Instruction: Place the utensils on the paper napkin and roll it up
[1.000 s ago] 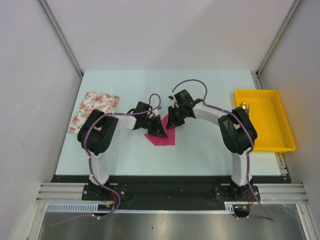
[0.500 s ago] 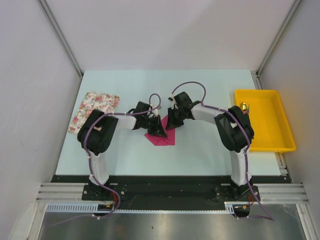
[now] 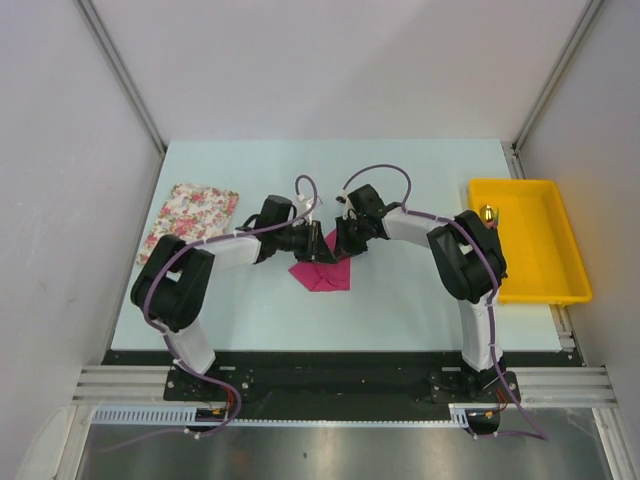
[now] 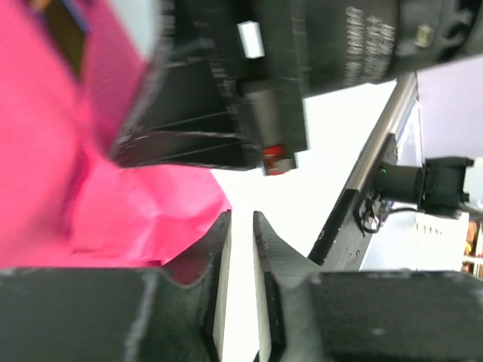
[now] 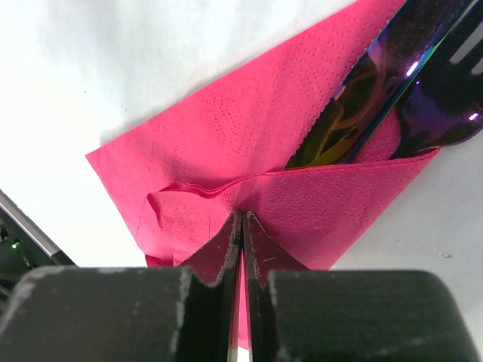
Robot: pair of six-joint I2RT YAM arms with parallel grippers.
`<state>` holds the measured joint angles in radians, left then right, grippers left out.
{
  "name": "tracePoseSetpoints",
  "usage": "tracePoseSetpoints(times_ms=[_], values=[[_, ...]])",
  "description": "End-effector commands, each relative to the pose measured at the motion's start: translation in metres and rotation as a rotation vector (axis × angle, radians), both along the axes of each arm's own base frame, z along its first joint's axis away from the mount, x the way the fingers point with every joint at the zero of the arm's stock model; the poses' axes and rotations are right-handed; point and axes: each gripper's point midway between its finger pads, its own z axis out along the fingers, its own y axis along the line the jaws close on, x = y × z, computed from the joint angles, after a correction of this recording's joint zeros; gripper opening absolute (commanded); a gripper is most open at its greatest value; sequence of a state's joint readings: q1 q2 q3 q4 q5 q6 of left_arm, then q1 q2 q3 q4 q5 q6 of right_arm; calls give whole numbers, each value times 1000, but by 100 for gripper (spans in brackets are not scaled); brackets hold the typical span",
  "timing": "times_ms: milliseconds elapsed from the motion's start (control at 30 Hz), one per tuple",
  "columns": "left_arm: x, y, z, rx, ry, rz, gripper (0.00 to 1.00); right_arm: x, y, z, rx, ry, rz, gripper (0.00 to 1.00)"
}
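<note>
white links [image 3: 225, 248] | purple cables [image 3: 378, 167] | left pincer [image 4: 241, 219] black | right pincer [image 5: 241, 215] black

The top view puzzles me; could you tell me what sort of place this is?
Probably a robotics lab test cell: a pale table boxed in by white panels, a left arm and right arm bolted at its near edge, and a yellow tray alongside.

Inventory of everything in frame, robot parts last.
napkin: one, magenta, mid-table, partly folded
utensils: count unclear, shiny purple with yellow glint, tucked in the napkin's fold
cloth: one, floral white-pink, table's left
tray: one, yellow, beside table's right edge
small object: one, gold-coloured, in the tray
table: one, pale blue-green
arms: two, black-white, reaching the napkin
left pincer: black, slightly open, empty, by the napkin
right pincer: black, shut on the napkin's fold
</note>
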<state>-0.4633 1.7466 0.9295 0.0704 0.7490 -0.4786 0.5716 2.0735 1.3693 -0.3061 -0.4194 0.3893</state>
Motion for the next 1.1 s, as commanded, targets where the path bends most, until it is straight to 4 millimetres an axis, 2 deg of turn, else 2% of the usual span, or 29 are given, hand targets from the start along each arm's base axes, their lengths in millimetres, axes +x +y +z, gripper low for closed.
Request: tracePoseSetpoints(times_ms=[0, 67, 200, 300, 633, 733, 800, 900, 1067], values=[[-5, -16, 0, -40, -5, -46, 17, -4, -17, -34, -94, 30, -4, 5], [-1, -17, -12, -28, 36, -24, 14, -4, -18, -35, -95, 31, -6, 5], [9, -18, -21, -20, 44, 13, 8, -2, -19, -34, -97, 24, -2, 6], [8, -16, -39, 16, 83, 23, 4, -1, -18, -35, -99, 25, -5, 6], [8, 10, -90, 141, 186, 115, 0, 6, -13, -27, -77, 13, -5, 8], [9, 14, -94, 143, 192, 119, 0, 10, -5, -10, -35, -9, 5, 13], [10, 15, -95, 150, 188, 119, 0, 13, -1, 8, -4, -33, 9, 16], [10, 15, -94, 147, 187, 116, 0, 12, 4, 24, 28, -43, 10, 18], [11, 15, -92, 143, 182, 119, 0, 3, 6, 34, 47, -24, 15, 18]])
